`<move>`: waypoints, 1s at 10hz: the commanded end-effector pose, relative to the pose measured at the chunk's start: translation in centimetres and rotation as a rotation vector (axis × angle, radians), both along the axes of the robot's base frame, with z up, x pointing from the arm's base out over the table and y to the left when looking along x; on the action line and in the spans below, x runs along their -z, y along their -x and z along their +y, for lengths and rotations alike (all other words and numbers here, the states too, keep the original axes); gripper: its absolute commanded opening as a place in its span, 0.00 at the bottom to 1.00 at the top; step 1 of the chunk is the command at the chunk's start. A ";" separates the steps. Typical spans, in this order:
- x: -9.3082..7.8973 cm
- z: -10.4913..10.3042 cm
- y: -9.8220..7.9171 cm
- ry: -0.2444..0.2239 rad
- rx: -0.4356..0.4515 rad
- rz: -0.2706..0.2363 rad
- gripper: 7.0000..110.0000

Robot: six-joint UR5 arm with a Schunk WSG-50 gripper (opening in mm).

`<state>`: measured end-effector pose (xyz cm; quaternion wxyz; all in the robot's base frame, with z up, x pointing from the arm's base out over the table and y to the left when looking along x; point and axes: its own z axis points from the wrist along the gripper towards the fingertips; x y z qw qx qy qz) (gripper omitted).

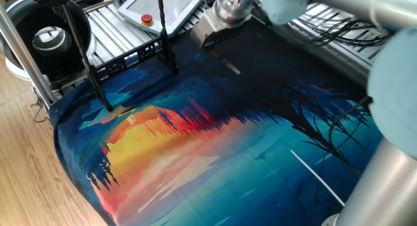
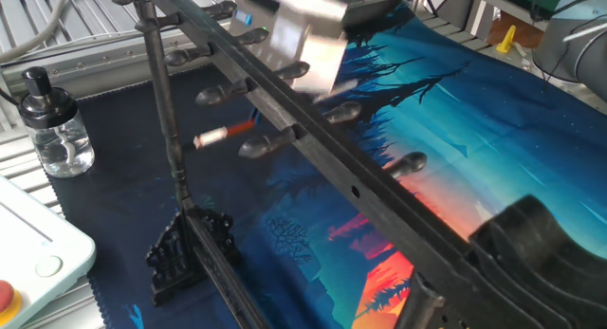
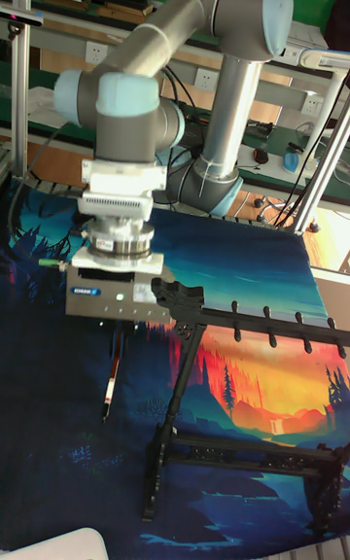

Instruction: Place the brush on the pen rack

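Clearly aloft, the brush (image 3: 111, 378) sticks out nearly level from the gripper (image 3: 119, 327), whose fingers are closed on its one end, dark tip outermost, above the printed mat on the desk (image 1: 195, 161) and beside the pen rack (image 3: 255, 319). Risk, as a judgement: held at one end, the thin shaft may swing or slip, or strike a rack post, and miss the notches. Gripper lettering is too small to read.

Counter (image 1: 39, 148) w/ sunset-print mat (image 1: 195, 154); pen rack (image 1: 130, 56) on mat's far edge, white strip (image 1: 316, 177) opposite side, spray bottle (image 2: 52, 125) nr rack.
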<state>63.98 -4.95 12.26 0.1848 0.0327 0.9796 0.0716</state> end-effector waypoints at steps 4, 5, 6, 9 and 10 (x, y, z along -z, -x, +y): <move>-7.9 4.0 2.5 -0.064 0.019 -0.059 0.00; -9.5 5.3 1.8 -0.089 0.030 -0.107 0.00; -11.2 7.4 0.9 -0.145 0.014 -0.164 0.00; -13.8 11.0 1.3 -0.172 -0.037 -0.221 0.00; -13.9 11.4 1.6 -0.172 -0.049 -0.218 0.00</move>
